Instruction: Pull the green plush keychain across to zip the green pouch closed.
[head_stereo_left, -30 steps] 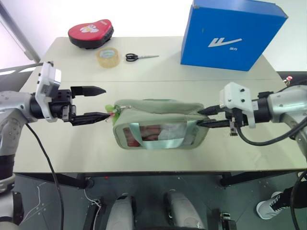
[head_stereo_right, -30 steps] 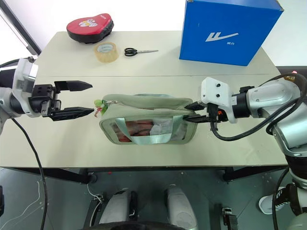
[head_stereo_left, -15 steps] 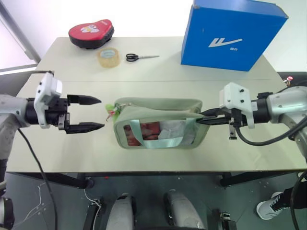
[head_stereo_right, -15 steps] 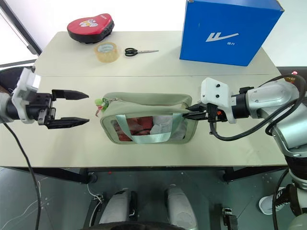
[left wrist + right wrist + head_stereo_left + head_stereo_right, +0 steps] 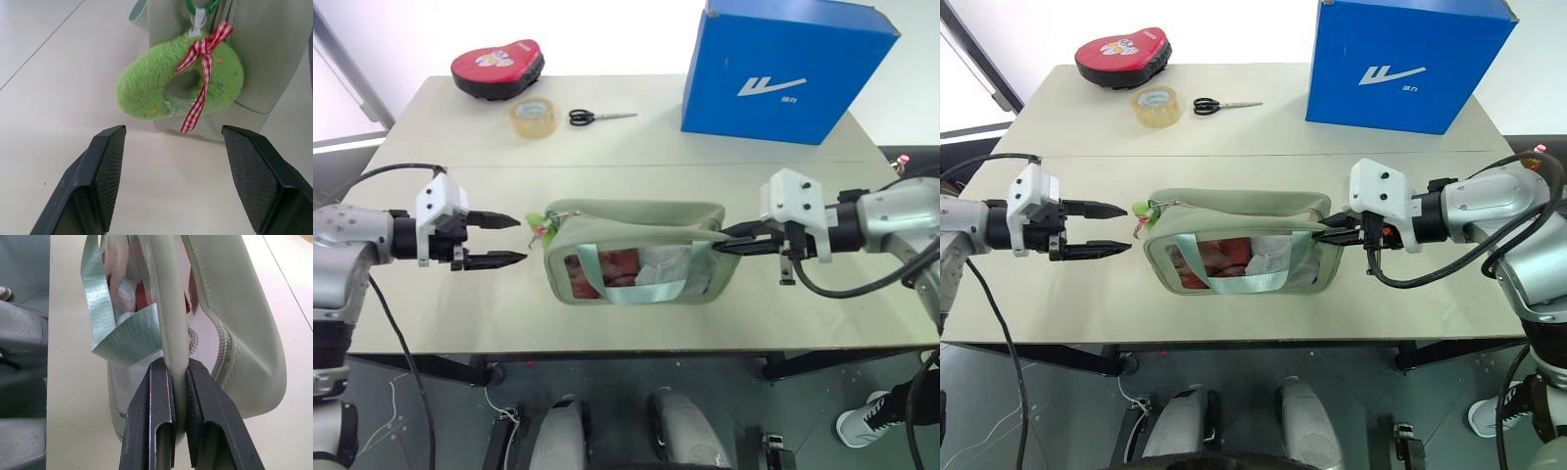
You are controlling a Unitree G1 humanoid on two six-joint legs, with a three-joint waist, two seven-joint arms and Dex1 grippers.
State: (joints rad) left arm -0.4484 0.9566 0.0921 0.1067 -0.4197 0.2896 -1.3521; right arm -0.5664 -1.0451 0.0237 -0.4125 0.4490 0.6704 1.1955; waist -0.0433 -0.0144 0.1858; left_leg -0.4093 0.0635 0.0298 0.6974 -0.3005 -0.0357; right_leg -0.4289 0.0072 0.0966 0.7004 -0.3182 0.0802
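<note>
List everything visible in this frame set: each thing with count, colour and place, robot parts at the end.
green pouch: one, pale sage green with clear front window and mint ribbon handle, middle of the table near the front edge.
green plush keychain: one, lime-green ring with red-and-white checked bow, hanging at the pouch's left end.
red case: one, red and black, far left corner.
tape roll: one, clear yellowish, just in front of the red case.
scissors: one pair, black handles, right of the tape roll.
blue box: one, blue with white logo, far right.
table: one, beige.
left gripper: black fingers, open, just left of the keychain, not touching it.
right gripper: black fingers, shut on the pouch's right end.
</note>
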